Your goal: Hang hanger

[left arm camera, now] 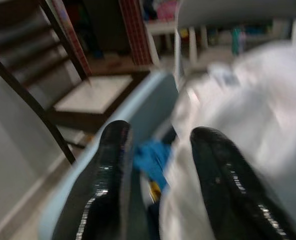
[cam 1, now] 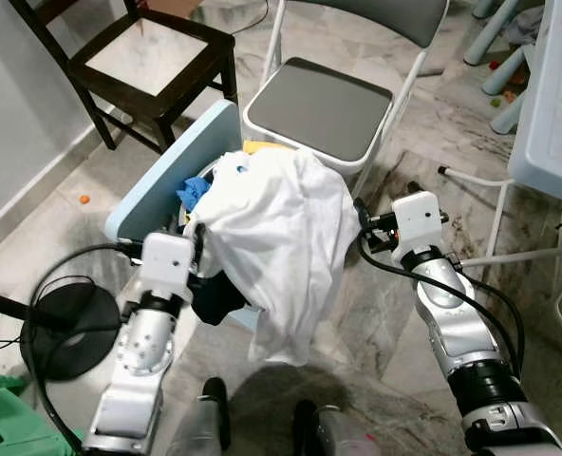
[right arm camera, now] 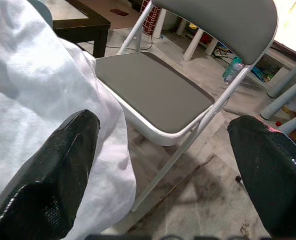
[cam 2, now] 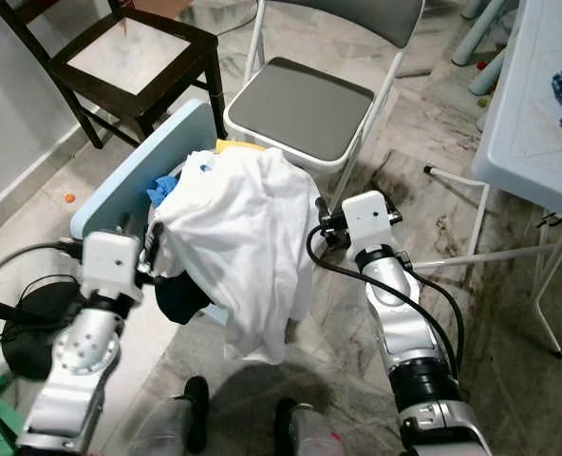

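Shirt (cam 1: 281,242), white, lay heaped over the pale blue basket (cam 1: 172,171), spilling past its near rim and hanging down toward the floor (cam 1: 376,313). No hanger could be made out. A blue cloth (cam 1: 194,190) and a dark garment (cam 1: 219,294) showed under the shirt at the basket's left side; a strip of yellow peeked at the far edge.

Left gripper (left arm camera: 160,165) sat at the basket's left rim, fingers (left arm camera: 110,175) parted with nothing between them, the blue cloth just ahead. Right gripper (right arm camera: 163,165) stood at the shirt's right edge, fingers (right arm camera: 53,170) spread wide and empty, one pad touching the white fabric.

Folding chair (cam 1: 324,109), grey seat, stood just beyond the basket, nearly touching it. Dark wooden chair (cam 1: 143,57) stood further left by the wall. Table (cam 2: 537,123) edge lay to the right, its legs near the right arm. Fan base (cam 1: 67,328) sat beside the left arm. Open floor lay between basket and table.

A small label showed on the shirt, too small to read.
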`<state>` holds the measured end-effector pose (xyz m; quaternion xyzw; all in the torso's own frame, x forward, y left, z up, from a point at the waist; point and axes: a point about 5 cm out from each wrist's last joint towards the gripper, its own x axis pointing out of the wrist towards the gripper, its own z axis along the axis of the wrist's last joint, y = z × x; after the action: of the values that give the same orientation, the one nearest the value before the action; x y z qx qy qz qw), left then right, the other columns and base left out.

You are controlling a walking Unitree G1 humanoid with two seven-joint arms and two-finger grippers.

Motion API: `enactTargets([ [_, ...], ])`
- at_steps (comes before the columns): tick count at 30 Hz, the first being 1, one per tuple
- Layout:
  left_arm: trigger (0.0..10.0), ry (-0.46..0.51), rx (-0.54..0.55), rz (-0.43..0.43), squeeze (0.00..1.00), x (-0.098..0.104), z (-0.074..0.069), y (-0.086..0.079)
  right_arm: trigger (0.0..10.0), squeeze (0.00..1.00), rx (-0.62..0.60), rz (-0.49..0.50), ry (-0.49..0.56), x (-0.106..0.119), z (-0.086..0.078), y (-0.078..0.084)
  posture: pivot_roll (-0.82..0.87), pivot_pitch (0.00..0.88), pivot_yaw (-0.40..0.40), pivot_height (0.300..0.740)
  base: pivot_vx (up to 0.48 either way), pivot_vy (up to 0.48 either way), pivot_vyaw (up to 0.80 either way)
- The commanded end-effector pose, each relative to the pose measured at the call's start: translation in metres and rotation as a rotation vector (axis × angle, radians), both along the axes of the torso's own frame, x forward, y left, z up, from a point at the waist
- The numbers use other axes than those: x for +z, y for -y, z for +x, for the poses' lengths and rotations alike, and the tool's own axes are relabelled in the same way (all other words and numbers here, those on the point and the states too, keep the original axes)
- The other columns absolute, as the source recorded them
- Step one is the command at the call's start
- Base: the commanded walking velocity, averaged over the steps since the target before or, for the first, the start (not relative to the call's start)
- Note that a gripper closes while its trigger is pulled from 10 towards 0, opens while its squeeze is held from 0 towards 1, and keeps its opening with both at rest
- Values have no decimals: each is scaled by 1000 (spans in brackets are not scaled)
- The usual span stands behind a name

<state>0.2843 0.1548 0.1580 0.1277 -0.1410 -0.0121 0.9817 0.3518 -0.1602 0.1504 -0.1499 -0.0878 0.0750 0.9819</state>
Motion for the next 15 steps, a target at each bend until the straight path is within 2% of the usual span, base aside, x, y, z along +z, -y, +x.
enactTargets([
  [1, 10000, 21, 1, -4, 1000, 4, -3, 0, 10000, 0, 2, -5, -11, -4, -1, 1, 256, 332, -97, 740, 0, 0, 0],
  [5, 10000, 25, 12, -15, 1000, 9, 0, 1, 10000, 0, 7, -3, -11, -4, 0, -1, 258, 334, -95, 740, 0, 0, 0],
  [8, 10000, -39, -3, -85, 1000, 1, 3, 1, 10000, 0, 6, -1, -11, -4, 0, -1, 256, 336, -91, 740, 0, 0, 0],
  [10, 10000, -50, -12, -89, 1000, 0, 3, 2, 10000, 0, 6, -1, -10, -4, -1, -1, 255, 336, -91, 740, 0, 0, 0],
  [11, 10000, -55, -35, -89, 278, 0, 4, 5, 10000, 0, 6, 0, -9, -4, -1, -1, 250, 339, -91, 740, 0, 0, 0],
  [12, 10000, -52, -43, -89, 278, 1, 4, 6, 10000, 0, 5, 0, -9, -4, -1, -1, 250, 339, -91, 740, 0, 0, 0],
  [13, 10000, -48, -66, -90, 0, 3, 5, 9, 10000, 0, 5, 0, -9, -4, -1, -1, 249, 339, -91, 740, 0, 0, 0],
  [15, 10000, -66, -131, -69, 0, 3, 5, 19, 10000, 0, 2, -1, -11, -5, -2, 0, 249, 340, -90, 740, 0, 0, 0],
])
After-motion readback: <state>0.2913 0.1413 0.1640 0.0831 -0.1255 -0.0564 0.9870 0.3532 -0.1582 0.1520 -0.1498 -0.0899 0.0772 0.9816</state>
